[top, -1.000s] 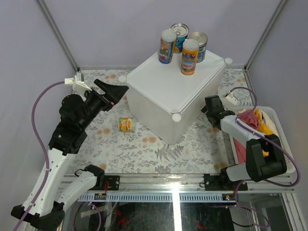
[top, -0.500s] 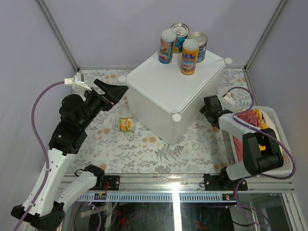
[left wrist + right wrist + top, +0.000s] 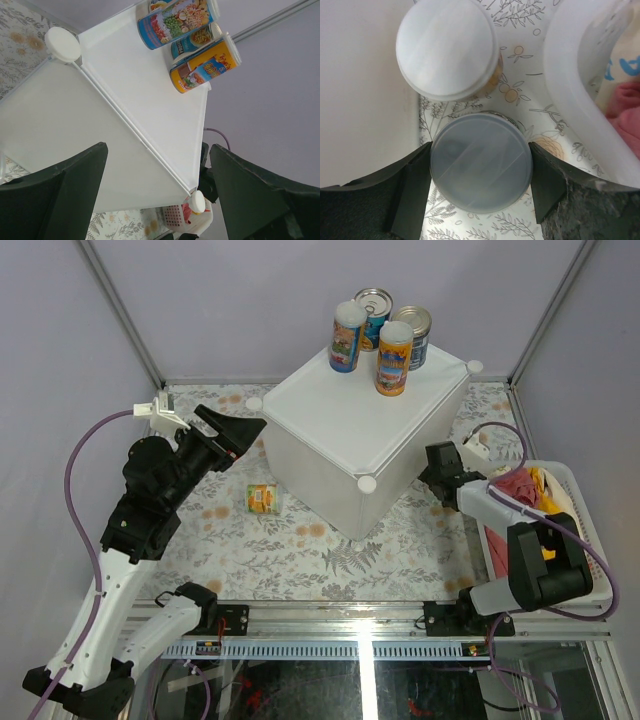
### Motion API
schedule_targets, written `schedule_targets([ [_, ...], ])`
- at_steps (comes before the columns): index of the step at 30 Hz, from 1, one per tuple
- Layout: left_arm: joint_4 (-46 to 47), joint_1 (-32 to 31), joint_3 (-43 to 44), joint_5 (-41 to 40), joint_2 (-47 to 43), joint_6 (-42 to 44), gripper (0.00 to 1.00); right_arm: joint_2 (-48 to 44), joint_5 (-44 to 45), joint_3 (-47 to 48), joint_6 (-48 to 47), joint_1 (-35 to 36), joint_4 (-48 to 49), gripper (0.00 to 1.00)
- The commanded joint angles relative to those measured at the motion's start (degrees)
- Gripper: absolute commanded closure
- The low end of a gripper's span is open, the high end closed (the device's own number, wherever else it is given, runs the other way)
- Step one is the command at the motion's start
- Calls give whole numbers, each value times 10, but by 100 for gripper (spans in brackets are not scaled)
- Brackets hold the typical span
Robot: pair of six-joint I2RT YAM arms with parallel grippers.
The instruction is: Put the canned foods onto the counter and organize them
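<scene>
Several cans stand on the far corner of the white counter (image 3: pixel 360 425), among them a blue one (image 3: pixel 347 337) and an orange one (image 3: pixel 393 358). A small yellow can (image 3: pixel 263 499) lies on its side on the floral mat, left of the counter. My right gripper (image 3: pixel 437 465) is low between the counter and the basket. In the right wrist view it (image 3: pixel 480 165) is shut on a can with a translucent lid (image 3: pixel 480 150), both fingers (image 3: pixel 415 185) pressing its sides. Another white-lidded can (image 3: pixel 447 49) stands just beyond. My left gripper (image 3: pixel 157 150) hangs open and empty by the counter's left corner.
A white slatted basket (image 3: pixel 580 510) with red and yellow cloths sits at the right edge, close to my right arm. The counter wall (image 3: pixel 360 90) is directly left of the held can, and the basket's rim (image 3: pixel 570 100) is to its right. Grey walls enclose the mat.
My right gripper has closed onto the translucent-lidded can after shifting slightly beside the counter. The left arm has not moved.
</scene>
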Motion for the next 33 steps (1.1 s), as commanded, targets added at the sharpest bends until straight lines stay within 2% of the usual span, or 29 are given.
schedule_targets([
  [1,13,4,7,6,-5,-3,17,-55,14,-8,-33,-3,10,100],
  [16,21,5,-4,13,-15,-7,17,-186,-67,-12,-205,-3,20,100],
  [33,22,5,-4,25,-22,-10,17,-277,-119,157,-256,-2,-140,100],
])
